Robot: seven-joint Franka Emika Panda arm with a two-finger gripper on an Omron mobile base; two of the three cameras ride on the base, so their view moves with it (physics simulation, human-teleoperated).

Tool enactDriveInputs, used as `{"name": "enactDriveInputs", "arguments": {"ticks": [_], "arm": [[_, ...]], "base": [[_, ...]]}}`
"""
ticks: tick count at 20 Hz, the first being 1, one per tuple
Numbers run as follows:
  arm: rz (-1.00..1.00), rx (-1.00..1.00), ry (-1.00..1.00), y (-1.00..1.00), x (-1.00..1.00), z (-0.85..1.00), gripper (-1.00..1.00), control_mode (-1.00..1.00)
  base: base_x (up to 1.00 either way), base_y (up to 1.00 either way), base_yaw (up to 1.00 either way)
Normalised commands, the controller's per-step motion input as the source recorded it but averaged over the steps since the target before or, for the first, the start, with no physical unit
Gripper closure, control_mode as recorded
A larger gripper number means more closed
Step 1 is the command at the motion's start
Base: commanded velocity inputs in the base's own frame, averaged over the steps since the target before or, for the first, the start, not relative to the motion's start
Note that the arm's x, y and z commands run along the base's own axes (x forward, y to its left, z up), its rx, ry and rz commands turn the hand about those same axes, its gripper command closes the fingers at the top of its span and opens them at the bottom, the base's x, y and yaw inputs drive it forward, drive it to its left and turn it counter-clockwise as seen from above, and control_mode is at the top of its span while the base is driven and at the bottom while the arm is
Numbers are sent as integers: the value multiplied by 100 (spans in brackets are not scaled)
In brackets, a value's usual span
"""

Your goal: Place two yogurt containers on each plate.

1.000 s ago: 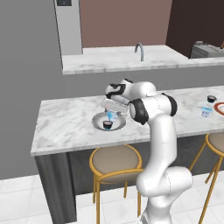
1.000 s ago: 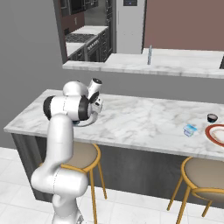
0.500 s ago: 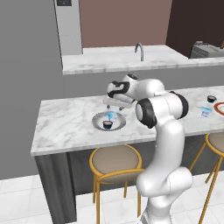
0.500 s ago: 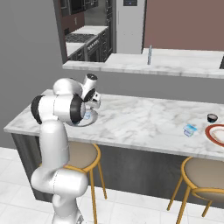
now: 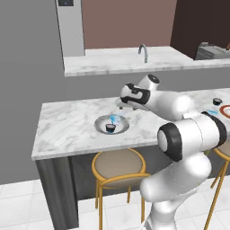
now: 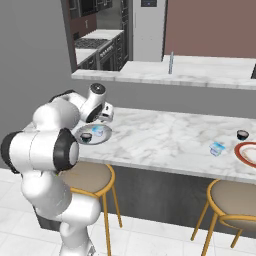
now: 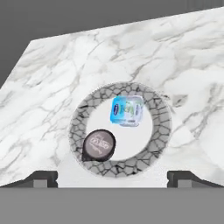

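Observation:
The grey-rimmed plate [image 5: 99,124] [image 6: 104,139] [image 7: 162,118] lies on the marble counter with two yogurt containers in it: a dark cup [image 5: 110,128] [image 6: 86,137] [image 7: 99,145] and a pale blue-and-white cup [image 5: 115,119] [image 6: 98,131] [image 7: 126,110]. My gripper [image 5: 121,104] [image 6: 106,120] [image 7: 112,177] hovers open and empty just above the plate's far-right side. The red-rimmed plate [image 5: 226,111] [image 6: 247,152] lies at the counter's right end. Beside it on the counter stand another dark cup [image 5: 217,101] [image 6: 243,134] and another pale blue cup [image 5: 211,112] [image 6: 217,148].
A raised back ledge with a faucet [image 5: 143,51] [image 6: 171,62] runs behind the counter. Round stools [image 5: 117,164] [image 6: 235,195] stand under the front edge. A grey wall closes the left side.
My gripper has risen off the grey plate and drawn slightly back and right, leaving the pale blue cup in the plate. The arm's elbow has swung round.

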Motion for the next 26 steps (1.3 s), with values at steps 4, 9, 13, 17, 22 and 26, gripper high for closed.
{"name": "enactDriveInputs", "arguments": {"ticks": [4,9,13,17,22,26], "arm": [[0,-8,-9,-29,-100,100,-100,-100],[0,-14,2,-20,-100,90,-100,-100],[0,-16,10,-5,-77,36,-100,-100],[0,-3,3,-3,-21,0,-100,100],[0,0,0,0,0,0,-100,100],[0,0,0,0,0,0,-100,100]], "base": [[0,0,0],[0,0,0],[0,0,0],[-73,-21,0],[-99,-76,-3],[-86,-100,-15]]}}
